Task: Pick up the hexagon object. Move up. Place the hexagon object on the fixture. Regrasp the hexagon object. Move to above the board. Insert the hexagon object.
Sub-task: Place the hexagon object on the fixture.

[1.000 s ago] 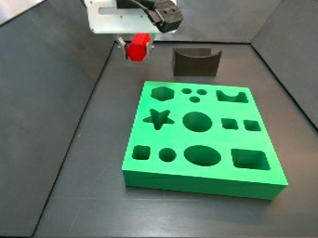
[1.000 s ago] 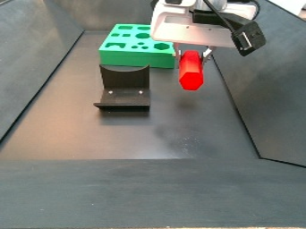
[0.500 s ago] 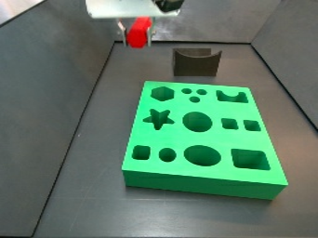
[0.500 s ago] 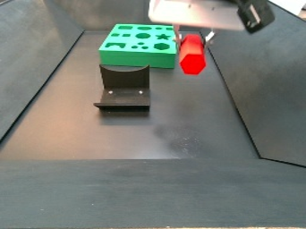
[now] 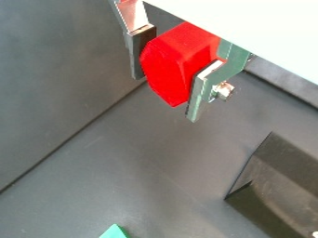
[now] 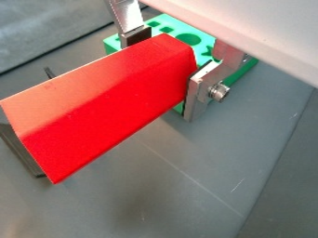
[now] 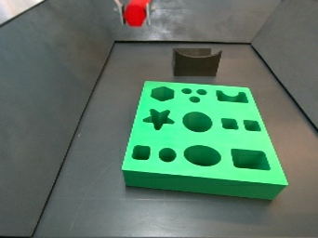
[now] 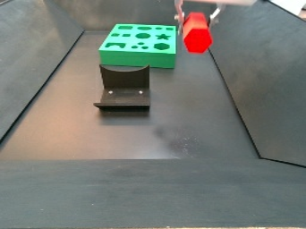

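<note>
The red hexagon object (image 5: 178,63) is clamped between the two silver fingers (image 5: 205,88) of my gripper (image 5: 172,70), which is shut on it. The prism sticks out long towards the camera (image 6: 106,112) in a wrist view. In both side views it hangs high above the floor (image 7: 134,12) (image 8: 195,36), and the gripper body is almost wholly cut off by the frame edge. The dark fixture (image 7: 195,61) (image 8: 123,88) stands on the floor beside the green board (image 7: 180,138) (image 8: 120,55), well below the gripper and off to one side. The fixture's notch holds nothing.
Dark sloping walls enclose the floor on both sides (image 7: 74,102) (image 8: 257,89). The board's cut-outs, among them a hexagon hole (image 7: 162,92) and a star (image 7: 158,118), hold nothing. A corner of the fixture (image 5: 280,191) shows in a wrist view.
The gripper has risen straight up with the hexagon object in it, and its body has left the side views' top edge. Board and fixture have not moved.
</note>
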You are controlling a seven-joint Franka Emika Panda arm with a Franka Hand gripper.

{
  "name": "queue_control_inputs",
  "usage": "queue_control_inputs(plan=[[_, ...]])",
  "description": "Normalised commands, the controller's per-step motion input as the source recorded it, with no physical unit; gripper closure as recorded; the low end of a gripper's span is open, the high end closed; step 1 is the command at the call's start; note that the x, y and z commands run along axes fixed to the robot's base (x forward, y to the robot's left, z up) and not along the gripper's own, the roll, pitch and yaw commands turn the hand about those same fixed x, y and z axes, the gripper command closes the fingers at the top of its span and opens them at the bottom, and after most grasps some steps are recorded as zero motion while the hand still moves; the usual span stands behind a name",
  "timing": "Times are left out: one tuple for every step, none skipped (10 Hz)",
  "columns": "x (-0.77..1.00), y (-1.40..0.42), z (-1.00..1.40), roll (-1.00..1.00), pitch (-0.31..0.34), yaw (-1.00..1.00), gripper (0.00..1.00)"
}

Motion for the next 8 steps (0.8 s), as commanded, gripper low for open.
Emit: queue_control_inputs(plan=[[0.00,0.00,0.45,-0.13,0.049,-0.02,1.00],[0.00,0.00,0.31,-0.13,0.057,-0.02,1.00],[1.00,0.23,-0.06,-0.20,0.422,0.16,1.00],[1.00,0.23,-0.12,-0.20,0.418,0.14,1.00],[1.00,0.20,-0.11,-0.18,0.376,0.11,1.00],[1.00,0.16,-0.06,-0.15,0.292,0.05,1.00],[1.00,0.15,-0.06,-0.12,0.235,0.03,1.00],[1.00,0.13,-0.06,-0.08,0.172,0.00,1.00]])
